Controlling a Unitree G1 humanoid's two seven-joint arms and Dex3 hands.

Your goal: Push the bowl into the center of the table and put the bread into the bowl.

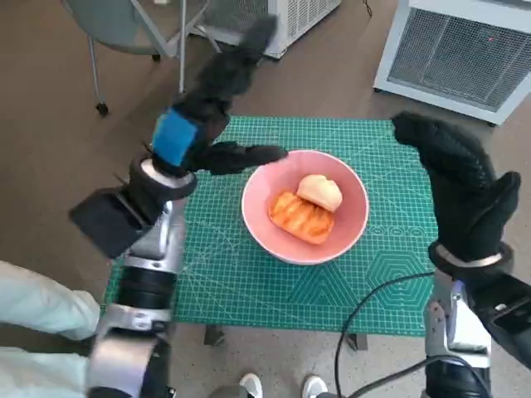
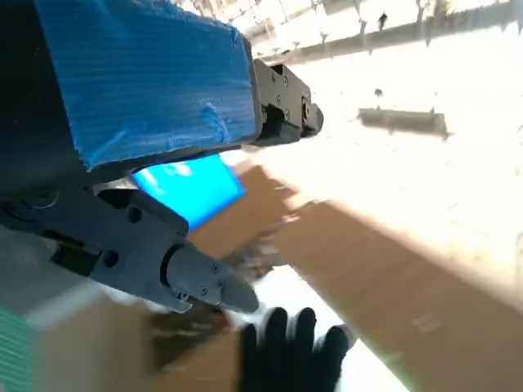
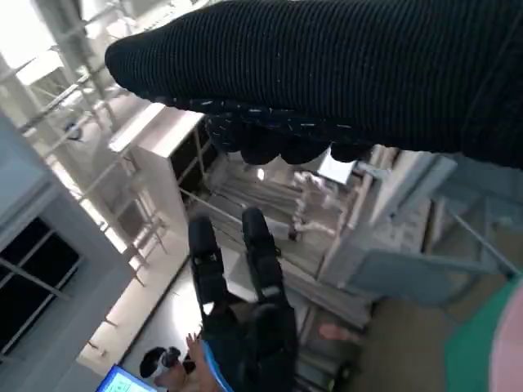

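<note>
Both hands are raised above the table (image 1: 249,290) and hold nothing. We see the left hand (image 1: 217,108) with its fingers spread: most reach up and away over the floor, while one dark finger (image 1: 249,155) points sideways toward the bowl (image 1: 353,228), its tip well above the pink rim, not touching it. Blue tape (image 1: 174,137) covers the back of this hand. In the left wrist view, the left hand (image 2: 155,163) fills the upper part of the picture with its fingers apart, and the gloved right hand (image 2: 290,355) appears beyond it, blurred.

We see the right hand (image 1: 456,182) upright and open, palm side toward the bowl, well apart from the rim on the side opposite the left hand. In the right wrist view, the right hand (image 3: 327,73) is a dark band, and the left hand (image 3: 245,302) shows beyond it with fingers extended and separated.

The bowl sits between the two hands, on the green mat (image 1: 390,274). Two pieces of bread lie inside it, touching: a pale roll (image 1: 320,191) on the side nearer the right hand, resting partly on an orange-brown ridged piece (image 1: 300,217).

A black cable (image 1: 365,311) curves over the mat's near edge beside the right forearm.
</note>
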